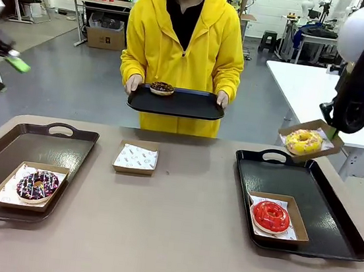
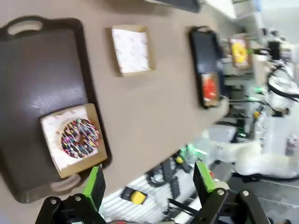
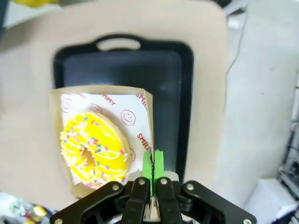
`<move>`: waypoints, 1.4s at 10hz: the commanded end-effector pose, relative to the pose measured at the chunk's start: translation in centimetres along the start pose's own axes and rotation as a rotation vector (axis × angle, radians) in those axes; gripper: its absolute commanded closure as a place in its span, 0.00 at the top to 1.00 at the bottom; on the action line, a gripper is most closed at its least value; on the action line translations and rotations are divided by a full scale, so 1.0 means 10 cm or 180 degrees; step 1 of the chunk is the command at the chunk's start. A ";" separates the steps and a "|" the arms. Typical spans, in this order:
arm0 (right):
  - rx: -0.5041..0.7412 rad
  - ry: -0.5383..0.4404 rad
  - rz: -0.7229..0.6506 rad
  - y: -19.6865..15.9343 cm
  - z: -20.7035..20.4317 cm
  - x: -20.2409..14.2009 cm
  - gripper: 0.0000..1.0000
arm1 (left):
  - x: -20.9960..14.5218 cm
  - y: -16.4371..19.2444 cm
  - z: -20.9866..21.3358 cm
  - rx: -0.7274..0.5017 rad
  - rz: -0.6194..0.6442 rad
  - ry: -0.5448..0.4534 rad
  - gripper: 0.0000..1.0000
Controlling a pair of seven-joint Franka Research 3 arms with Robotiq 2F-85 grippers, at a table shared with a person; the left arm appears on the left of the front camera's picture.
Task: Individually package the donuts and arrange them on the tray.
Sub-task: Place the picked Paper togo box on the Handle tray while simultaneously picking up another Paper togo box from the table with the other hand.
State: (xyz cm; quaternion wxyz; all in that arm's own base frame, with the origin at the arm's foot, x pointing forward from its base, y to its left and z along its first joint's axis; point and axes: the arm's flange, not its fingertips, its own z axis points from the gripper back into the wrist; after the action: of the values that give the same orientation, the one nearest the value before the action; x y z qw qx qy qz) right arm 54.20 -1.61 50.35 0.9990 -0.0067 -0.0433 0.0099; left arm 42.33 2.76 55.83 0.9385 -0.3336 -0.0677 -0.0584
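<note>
Two trays [image 1: 35, 141] on tan table [image 1: 176, 235]: red donut [image 1: 270, 216] right, sprinkled chocolate donut [image 1: 37, 185] left. Right gripper [image 3: 153, 158] pinches box [image 3: 103, 88] of yellow donut [image 1: 303, 141]; left gripper [image 2: 148, 179] wide, empty. Dark donut [image 1: 162, 88] on person's tray [image 1: 199, 106]; grey floor [image 1: 74, 96] behind.

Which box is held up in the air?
The box holding the yellow donut: unlike the others, it hangs in the air over the right tray, pinched at its edge by the right hand.
</note>
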 end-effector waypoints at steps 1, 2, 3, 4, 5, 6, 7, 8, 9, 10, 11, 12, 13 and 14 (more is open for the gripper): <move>0.0035 -0.0077 0.0154 0.02 -0.34 0.00 0.01 | 0.27 -0.20 -0.46 0.0617 -0.0028 0.0195 0.99; 0.0063 -0.0025 0.0195 0.04 -0.48 0.00 0.01 | 0.40 -0.36 -0.72 0.0844 -0.0128 0.0212 0.99; 0.0033 0.0037 0.0236 0.08 -0.60 -0.03 0.01 | 0.52 -0.48 -0.96 0.1105 -0.0214 0.0238 0.99; 0.0055 0.0005 0.0212 0.12 -0.69 -0.05 0.01 | 0.62 -0.59 -1.20 0.1270 -0.0301 0.0274 0.99; 0.0006 0.0050 0.0136 0.05 -0.54 -0.01 0.01 | 0.71 -0.67 -1.45 0.1421 -0.0363 0.0267 0.99; 0.0006 0.0050 0.0136 0.05 -0.54 -0.01 0.01 | 0.78 -0.75 -1.75 0.1586 -0.0455 0.0268 0.99; 0.0006 0.0050 0.0136 0.05 -0.54 -0.01 0.01 | 0.81 -0.79 -2.02 0.1728 -0.0545 0.0295 0.99; 0.0006 0.0050 0.0136 0.05 -0.54 -0.01 0.01 | 0.79 -0.82 -2.30 0.1860 -0.0667 0.0324 0.99; 0.0006 0.0050 0.0136 0.05 -0.54 -0.01 0.01 | 0.76 -0.87 -2.55 0.1993 -0.0804 0.0295 0.99; 0.0006 0.0050 0.0136 0.05 -0.54 -0.01 0.01 | 0.76 -0.93 -2.68 0.2003 -0.0857 0.0230 0.99; 0.0006 0.0050 0.0136 0.05 -0.54 -0.01 0.01 | 0.79 -0.97 -2.73 0.1965 -0.0916 0.0087 0.99; 0.0006 0.0050 0.0136 0.05 -0.54 -0.01 0.01 | 0.80 -0.93 -2.72 0.1870 -0.0995 -0.0089 0.99; 0.0006 0.0050 0.0136 0.05 -0.54 -0.01 0.01 | 0.73 -0.94 -2.75 0.1898 -0.0936 0.0281 0.99; 0.0006 0.0050 0.0136 0.05 -0.54 -0.01 0.01 | 0.73 -0.94 -2.75 0.1898 -0.0936 0.0281 0.99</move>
State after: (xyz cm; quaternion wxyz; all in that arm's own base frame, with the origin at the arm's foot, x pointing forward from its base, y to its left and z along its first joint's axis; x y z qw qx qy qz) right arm 54.59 -1.05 44.84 0.9987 -0.0069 -0.0378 0.0326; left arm 50.82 -22.68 41.70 0.9765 -0.0312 -0.1043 -0.1859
